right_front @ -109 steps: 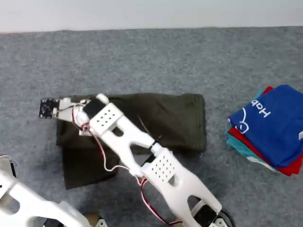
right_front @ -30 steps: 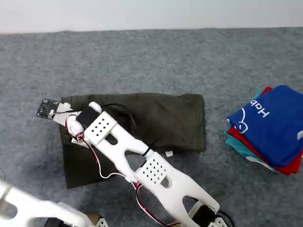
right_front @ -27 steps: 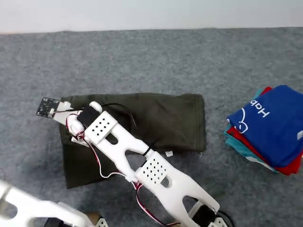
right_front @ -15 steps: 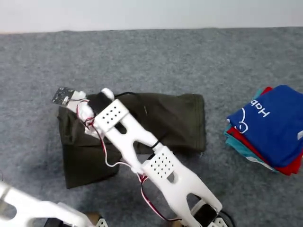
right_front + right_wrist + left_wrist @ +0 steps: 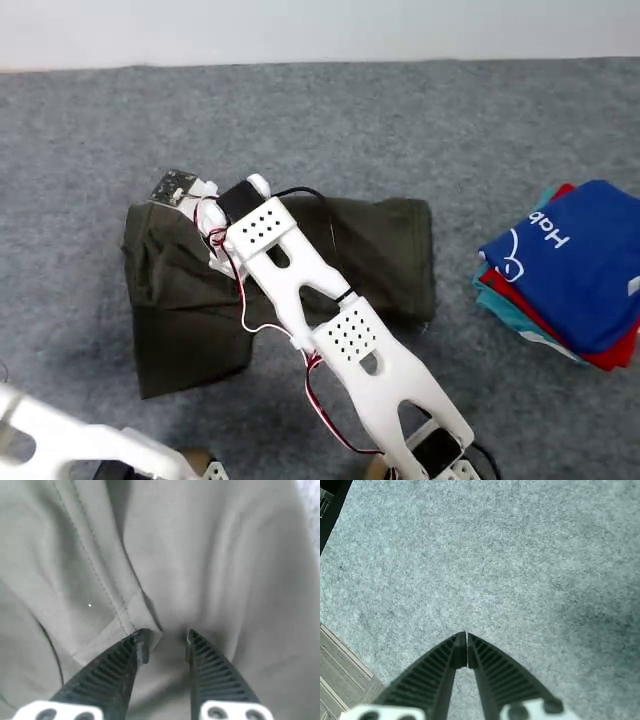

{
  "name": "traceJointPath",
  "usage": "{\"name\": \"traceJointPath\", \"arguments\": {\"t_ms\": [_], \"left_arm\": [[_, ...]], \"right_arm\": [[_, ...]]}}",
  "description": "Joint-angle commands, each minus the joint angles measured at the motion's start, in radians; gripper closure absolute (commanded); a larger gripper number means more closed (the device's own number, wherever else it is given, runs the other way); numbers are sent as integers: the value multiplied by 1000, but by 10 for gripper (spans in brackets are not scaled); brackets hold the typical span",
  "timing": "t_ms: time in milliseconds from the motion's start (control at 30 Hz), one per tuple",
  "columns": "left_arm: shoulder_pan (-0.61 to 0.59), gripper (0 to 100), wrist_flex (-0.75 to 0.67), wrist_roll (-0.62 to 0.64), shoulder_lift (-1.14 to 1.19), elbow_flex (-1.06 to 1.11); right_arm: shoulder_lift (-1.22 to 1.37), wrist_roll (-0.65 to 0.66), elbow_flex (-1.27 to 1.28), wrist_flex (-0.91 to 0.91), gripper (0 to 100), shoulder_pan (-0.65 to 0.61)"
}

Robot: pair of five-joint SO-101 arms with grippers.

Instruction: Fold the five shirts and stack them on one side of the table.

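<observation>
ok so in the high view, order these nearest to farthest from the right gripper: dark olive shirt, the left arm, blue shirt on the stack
From the right gripper:
1. Dark olive green fabric shirt, directly beneath it, between its open jaws.
2. White plastic left arm, at the near left corner.
3. Blue folded shirt, topping the stack at the right edge.

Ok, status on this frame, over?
Left gripper shut, empty, over grey mat. Right gripper part open over a fold of the olive shirt. Folded stack sits apart, nothing blocking.
</observation>
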Motion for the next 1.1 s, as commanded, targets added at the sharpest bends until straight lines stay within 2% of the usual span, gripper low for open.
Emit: {"name": "traceJointPath", "arguments": {"t_ms": [0, 300, 500, 700, 800, 967, 1067], "left_arm": [[-2, 992, -21, -6, -25, -41], [-5, 992, -14, -3, -25, -102], [-71, 992, 15, 52, -23, -197], [-64, 992, 84, 61, -23, -252], [-21, 992, 107, 61, -23, -259], [54, 992, 152, 61, -23, -254], [84, 992, 163, 61, -23, -254]], "right_arm": [[-73, -6, -72, 41, 859, 18], [-179, -9, 8, 42, 859, 4], [-360, -9, 123, 45, 859, -59], [-572, -3, 506, 42, 855, -183], [-615, 17, 658, 36, 853, -257], [-584, 87, 752, 33, 778, -386], [-539, 109, 749, 28, 773, -447]]}}
